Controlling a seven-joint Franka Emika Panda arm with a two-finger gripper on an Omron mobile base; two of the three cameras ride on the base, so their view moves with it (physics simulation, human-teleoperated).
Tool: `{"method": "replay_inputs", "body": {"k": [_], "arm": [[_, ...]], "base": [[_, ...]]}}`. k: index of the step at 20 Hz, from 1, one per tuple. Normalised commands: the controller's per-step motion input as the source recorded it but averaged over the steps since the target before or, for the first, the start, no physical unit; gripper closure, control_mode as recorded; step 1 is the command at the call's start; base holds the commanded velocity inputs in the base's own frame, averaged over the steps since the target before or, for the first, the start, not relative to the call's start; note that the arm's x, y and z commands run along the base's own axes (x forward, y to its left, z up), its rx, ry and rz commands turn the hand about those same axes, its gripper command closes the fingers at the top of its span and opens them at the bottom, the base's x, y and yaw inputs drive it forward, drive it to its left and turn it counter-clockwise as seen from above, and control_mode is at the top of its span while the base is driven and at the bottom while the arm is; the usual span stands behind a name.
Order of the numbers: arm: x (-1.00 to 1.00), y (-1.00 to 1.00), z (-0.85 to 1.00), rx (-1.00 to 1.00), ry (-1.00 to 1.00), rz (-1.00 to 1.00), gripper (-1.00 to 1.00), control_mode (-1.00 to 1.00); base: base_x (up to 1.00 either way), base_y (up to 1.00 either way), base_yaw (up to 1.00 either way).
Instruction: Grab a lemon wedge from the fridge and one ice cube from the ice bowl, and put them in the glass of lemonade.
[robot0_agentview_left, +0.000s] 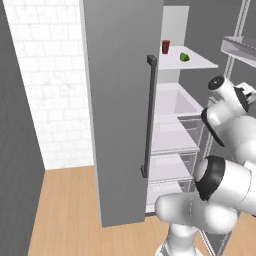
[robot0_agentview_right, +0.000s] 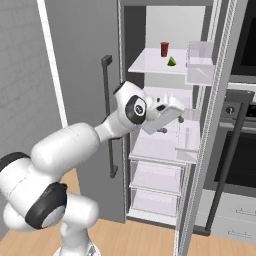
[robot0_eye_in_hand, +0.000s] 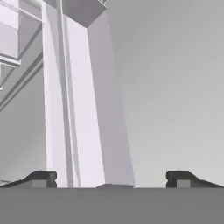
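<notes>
Nearest the lens, two dark fingertips (robot0_eye_in_hand: 43, 178) are seen spread wide apart at the bottom of the hand view, and nothing is gripped between them; white fridge interior is all that is faced. The gripper (robot0_agentview_right: 172, 120) is held at mid-height inside the open fridge (robot0_agentview_left: 120, 100), in front of the middle shelves. The lemon wedge (robot0_agentview_right: 172, 61) is found higher up, on the top white shelf (robot0_agentview_right: 150, 64), with the small dark-red cup (robot0_agentview_right: 164, 48) just beside it and slightly further back. A clear door bin (robot0_agentview_right: 200, 67) is hung close to the shelf's right end. The wedge is judged not yet reached: a climb is needed. Trouble is easily pictured from here — the cup could be knocked over by wide jaws on the approach, the tiny wedge could be nudged backward instead of pinched, or the shelf edge could be struck by the wrist on the way up.
</notes>
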Motion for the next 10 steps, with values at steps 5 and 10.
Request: {"method": "replay_inputs", "body": {"k": [5,10], "arm": [[-0.64,1.0,0.02,0.18,-0.25,0.05,-1.0,-1.0],[-0.44,0.94,0.0,0.36,-0.32,0.0,-1.0,-1.0]], "base": [[0.0,0.0,0.0],[0.0,0.0,0.0]]}}
